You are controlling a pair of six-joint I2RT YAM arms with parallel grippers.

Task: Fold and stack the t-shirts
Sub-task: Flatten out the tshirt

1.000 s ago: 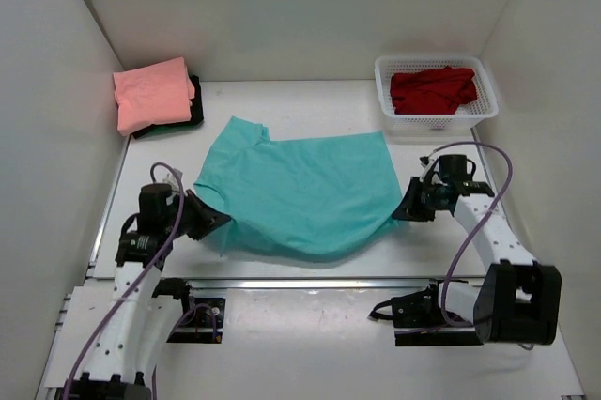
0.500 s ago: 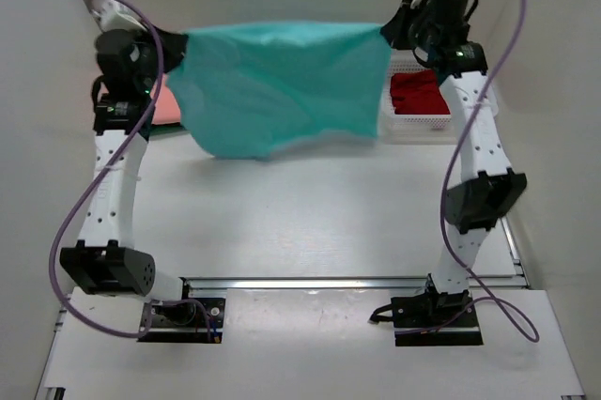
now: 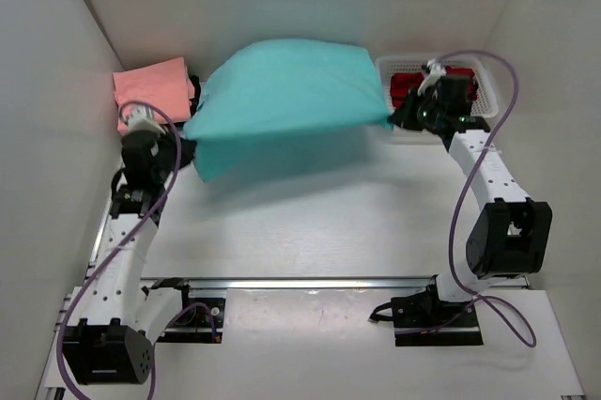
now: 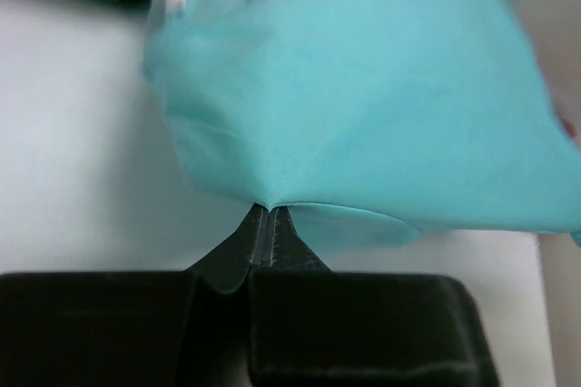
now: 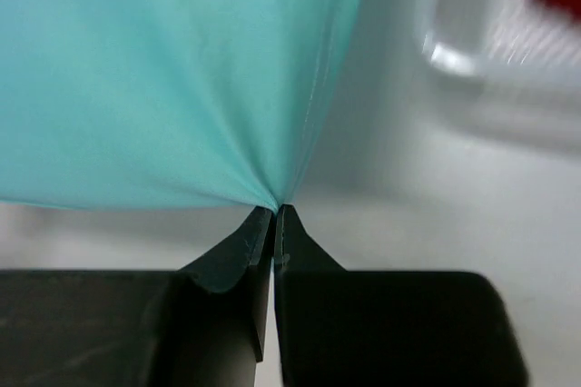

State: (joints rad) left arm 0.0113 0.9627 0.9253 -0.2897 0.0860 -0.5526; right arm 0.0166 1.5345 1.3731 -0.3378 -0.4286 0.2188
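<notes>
Teal t-shirt [image 3: 282, 90] now balloons low over the far edge of the desk [image 3: 329, 222], dropped from the high stretch of a moment ago. Left hand [image 4: 268, 213] and right hand [image 5: 275, 210] each stay clenched on a corner; laying it flat looks next.

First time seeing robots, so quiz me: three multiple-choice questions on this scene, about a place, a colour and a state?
1. Where is the red t-shirt? A in the white basket; B in the left tool; C in the right tool.
2. What colour t-shirt do both tools grip? A pink; B teal; C black.
3. How is that t-shirt? A folded; B heaped; C spread in the air.
Answers: A, red cloth lies inside the mesh; B, the teal t-shirt is pinched in both shut tools; C, it hangs stretched between them.
</notes>
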